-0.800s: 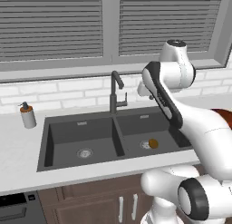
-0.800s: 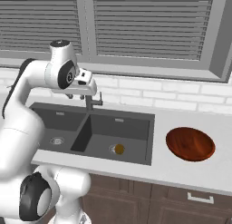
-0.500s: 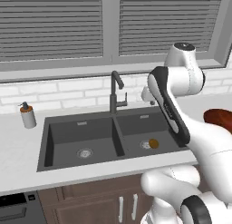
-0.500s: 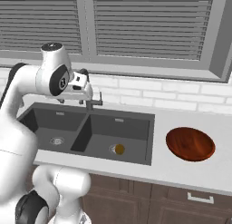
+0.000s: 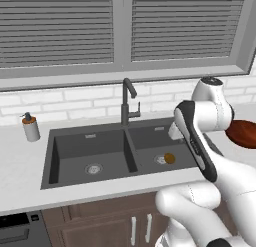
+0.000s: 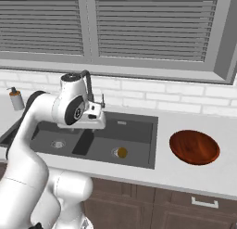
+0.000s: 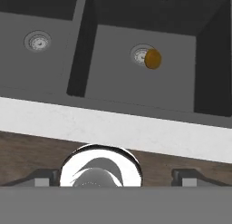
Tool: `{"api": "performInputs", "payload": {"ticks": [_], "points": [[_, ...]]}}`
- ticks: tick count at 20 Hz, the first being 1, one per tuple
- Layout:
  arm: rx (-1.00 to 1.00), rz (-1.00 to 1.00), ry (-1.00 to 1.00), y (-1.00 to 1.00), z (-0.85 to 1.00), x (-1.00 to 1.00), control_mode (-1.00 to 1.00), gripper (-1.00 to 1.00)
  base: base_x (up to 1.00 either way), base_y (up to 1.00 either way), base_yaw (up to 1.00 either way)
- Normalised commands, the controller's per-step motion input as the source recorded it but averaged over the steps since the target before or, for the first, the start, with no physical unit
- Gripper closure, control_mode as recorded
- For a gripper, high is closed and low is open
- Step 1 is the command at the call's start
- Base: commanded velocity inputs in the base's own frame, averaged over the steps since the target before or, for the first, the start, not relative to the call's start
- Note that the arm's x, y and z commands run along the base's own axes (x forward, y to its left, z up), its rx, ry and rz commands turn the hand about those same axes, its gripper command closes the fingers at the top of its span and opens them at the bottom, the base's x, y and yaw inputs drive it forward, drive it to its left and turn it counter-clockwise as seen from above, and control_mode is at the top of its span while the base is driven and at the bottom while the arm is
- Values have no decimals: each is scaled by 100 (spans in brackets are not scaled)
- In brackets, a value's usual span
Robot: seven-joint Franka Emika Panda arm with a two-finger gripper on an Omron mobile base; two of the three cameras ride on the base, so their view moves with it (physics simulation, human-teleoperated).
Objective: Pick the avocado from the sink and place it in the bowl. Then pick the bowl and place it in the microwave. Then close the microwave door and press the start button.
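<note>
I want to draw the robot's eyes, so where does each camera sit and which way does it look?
Left base view: behind the arm on its left, looking forward and down at the sink; the white arm rises at lower right.
Right base view: behind on the right, facing the same sink and the bowl; the arm rises at lower left.
Hand view: on the hand, looking down into the sink; its finger tips stand wide apart.
All three share the avocado by the right drain.

No readable text, labels or numbers anywhere.
</note>
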Motion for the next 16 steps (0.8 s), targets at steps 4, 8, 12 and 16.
{"api": "performInputs", "payload": {"ticks": [4,8,12,16], "points": [[0,2,13,-52,-61,50,-100,-100,0,0,0],[0,0,13,-31,-46,69,-100,-100,0,0,0],[0,0,7,-35,-56,85,-100,-100,0,0,0],[4,2,5,-37,-53,71,-100,-100,0,0,0]]}}
